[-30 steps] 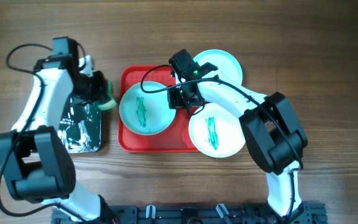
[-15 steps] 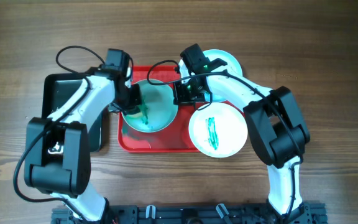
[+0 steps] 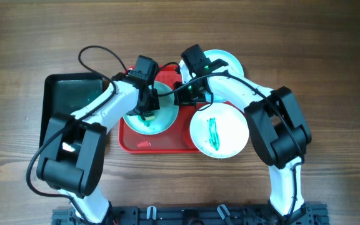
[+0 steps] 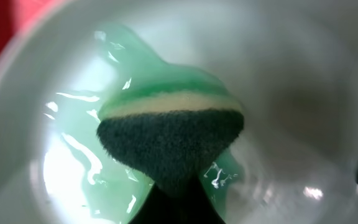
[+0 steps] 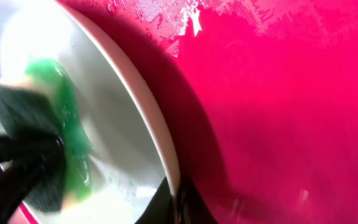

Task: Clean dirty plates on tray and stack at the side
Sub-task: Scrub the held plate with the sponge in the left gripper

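Observation:
A pale plate (image 3: 161, 106) with a teal-green smear lies on the left half of the red tray (image 3: 158, 144). My left gripper (image 3: 147, 114) is shut on a green and yellow sponge (image 4: 169, 137) pressed into that plate's wet smear (image 4: 92, 180). My right gripper (image 3: 181, 95) is shut on the plate's right rim (image 5: 166, 155), with the tray (image 5: 278, 93) beneath. A second smeared plate (image 3: 220, 131) overlaps the tray's right edge. A third plate (image 3: 224, 61) lies behind it, partly hidden by the right arm.
A black tray (image 3: 70, 106) stands left of the red tray, partly under my left arm. Bare wooden table (image 3: 330, 75) lies all around. A small mark (image 3: 144, 144) shows on the red tray's front part.
My left arm swung from the black tray over to the plate on the red tray, and the sponge now presses its centre. My right gripper stays on the plate's rim.

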{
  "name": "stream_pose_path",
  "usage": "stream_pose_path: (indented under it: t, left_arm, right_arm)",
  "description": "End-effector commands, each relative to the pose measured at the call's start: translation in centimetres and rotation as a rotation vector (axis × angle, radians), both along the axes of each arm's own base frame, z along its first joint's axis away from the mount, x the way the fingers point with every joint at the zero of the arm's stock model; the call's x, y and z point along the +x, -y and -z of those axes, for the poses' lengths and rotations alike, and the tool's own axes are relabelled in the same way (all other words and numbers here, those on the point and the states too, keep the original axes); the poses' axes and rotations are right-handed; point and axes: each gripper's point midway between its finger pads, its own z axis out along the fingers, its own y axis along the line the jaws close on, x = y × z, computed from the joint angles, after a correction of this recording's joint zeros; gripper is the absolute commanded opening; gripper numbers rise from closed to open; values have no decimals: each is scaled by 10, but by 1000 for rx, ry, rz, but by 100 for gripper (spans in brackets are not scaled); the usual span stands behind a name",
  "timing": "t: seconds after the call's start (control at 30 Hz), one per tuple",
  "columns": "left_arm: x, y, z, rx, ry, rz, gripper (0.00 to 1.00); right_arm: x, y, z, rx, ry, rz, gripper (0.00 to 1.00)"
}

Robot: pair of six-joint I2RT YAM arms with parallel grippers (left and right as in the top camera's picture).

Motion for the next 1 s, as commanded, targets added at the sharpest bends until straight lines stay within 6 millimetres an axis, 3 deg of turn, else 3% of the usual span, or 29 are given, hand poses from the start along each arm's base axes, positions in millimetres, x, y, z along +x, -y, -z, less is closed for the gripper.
stream_pose_path:
  t: [0.0, 0.1, 0.2, 0.27, 0.33, 0.37, 0.47, 0.6, 0.67, 0.77, 0.9, 0.97]
  left_arm:
    - [-49, 20, 20, -153, -218, 186, 4]
    - [-52, 3, 20, -148, -241, 222, 4]
    - [-38, -12, 21, -145, -206, 172, 4]
    - [-24, -34, 24, -51, -165, 34, 4]
    - [-2, -70, 23, 134, -58, -172, 4]
    - [11, -76, 21, 175, 5, -206, 4]
    - [35, -57, 17, 99, 99, -191, 4]
    - [48, -28, 13, -1, 154, -149, 4]
    - [42, -7, 13, -92, 122, -57, 4]
    - [6, 36, 9, -325, -18, 163, 4]
    - [-32, 34, 10, -341, -142, 309, 4]
    - [-30, 9, 19, -188, -146, 268, 4]
  right_arm:
    - [-6, -6, 7, 26, -23, -31, 4]
    - [-7, -6, 7, 26, -23, -31, 4]
    - [-7, -6, 7, 26, -25, -30, 4]
    - [-7, -6, 7, 26, -25, -29, 4]
    - [-6, -6, 7, 26, -27, -23, 4]
    - [-6, -6, 7, 26, -28, -23, 4]
    - [-7, -6, 7, 25, -28, -24, 4]
    - [-7, -6, 7, 26, -29, -23, 4]
    - [-7, -6, 7, 26, -33, -16, 4]
    - [-7, -6, 8, 25, -39, -10, 4]
    - [-7, -6, 8, 24, -38, -10, 4]
    - [-7, -6, 8, 24, -38, -10, 4]
